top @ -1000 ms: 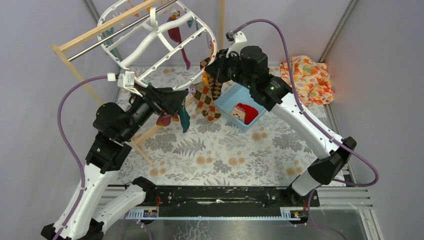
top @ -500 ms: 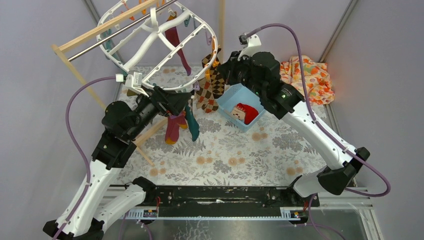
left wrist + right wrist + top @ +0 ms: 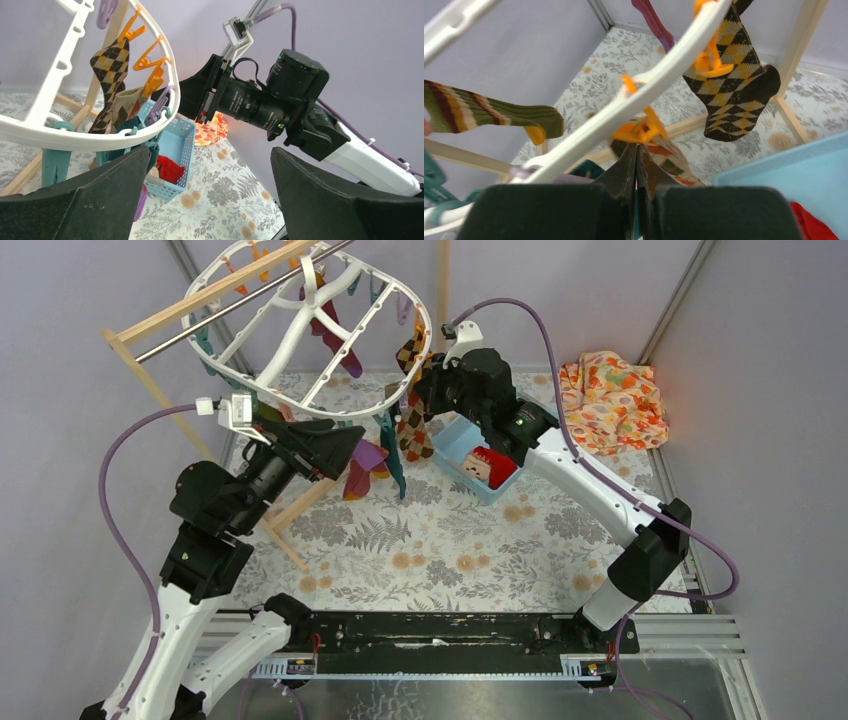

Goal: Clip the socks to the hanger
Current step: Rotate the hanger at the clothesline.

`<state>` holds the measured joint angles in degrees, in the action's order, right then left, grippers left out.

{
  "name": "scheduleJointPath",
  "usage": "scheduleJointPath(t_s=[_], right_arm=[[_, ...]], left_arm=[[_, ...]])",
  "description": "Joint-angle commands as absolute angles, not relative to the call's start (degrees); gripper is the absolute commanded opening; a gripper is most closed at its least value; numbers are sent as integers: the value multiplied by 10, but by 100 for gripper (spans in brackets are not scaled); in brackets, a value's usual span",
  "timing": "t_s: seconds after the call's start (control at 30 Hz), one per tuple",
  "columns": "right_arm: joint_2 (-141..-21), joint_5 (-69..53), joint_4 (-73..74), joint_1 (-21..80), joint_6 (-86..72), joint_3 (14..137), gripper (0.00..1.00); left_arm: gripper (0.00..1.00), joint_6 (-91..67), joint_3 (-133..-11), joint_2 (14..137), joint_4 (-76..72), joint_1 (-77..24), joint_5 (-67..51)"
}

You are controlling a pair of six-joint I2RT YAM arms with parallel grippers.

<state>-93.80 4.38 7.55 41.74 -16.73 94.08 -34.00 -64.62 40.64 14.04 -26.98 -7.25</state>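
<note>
1. The hanger [image 3: 228,381] hangs tilted from the metal rod [image 3: 200,316] of the wooden rack [image 3: 150,383] at the far left. Its near rim dips between the two arms. The nearer half of the patterned worktop [image 3: 450,550] lies open, with grey walls close on both sides.
2. The left arm rises from the near-left corner. The left tool [image 3: 348,440] sits just under the hanger's near rim, its fingers spread wide and holding nothing.
3. The right arm bends over the blue basket [image 3: 447,447] and points leftward. The right tool [image 3: 636,150] has its fingers pressed together just below an orange peg [image 3: 639,131] on the hanger's right rim. A blurred argyle sock [image 3: 671,157] lies right behind the tips; I cannot tell whether cloth is pinched.
4. A second argyle sock [image 3: 734,85] hangs from another orange peg. A maroon sock [image 3: 335,340] hangs inside the frame, and a teal sock [image 3: 393,445] and a purple sock [image 3: 362,465] dangle from the near rim. A green striped sock [image 3: 489,112] shows in the right wrist view.
5. The basket stands on the worktop beneath the right forearm and holds a red sock [image 3: 492,462] with a cream cuff. The orange floral cloth [image 3: 610,400] lies in the far-right corner.
</note>
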Motion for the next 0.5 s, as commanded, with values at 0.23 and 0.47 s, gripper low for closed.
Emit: scheduleJointPath(t_s=[0.23, 0.47], right_arm=[[-897, -37, -98, 416, -206, 873, 3], [-879, -55, -137, 451, -225, 824, 3]], left_arm=[[98, -325, -662, 392, 155, -273, -51], [98, -328, -689, 392, 190, -272, -31]])
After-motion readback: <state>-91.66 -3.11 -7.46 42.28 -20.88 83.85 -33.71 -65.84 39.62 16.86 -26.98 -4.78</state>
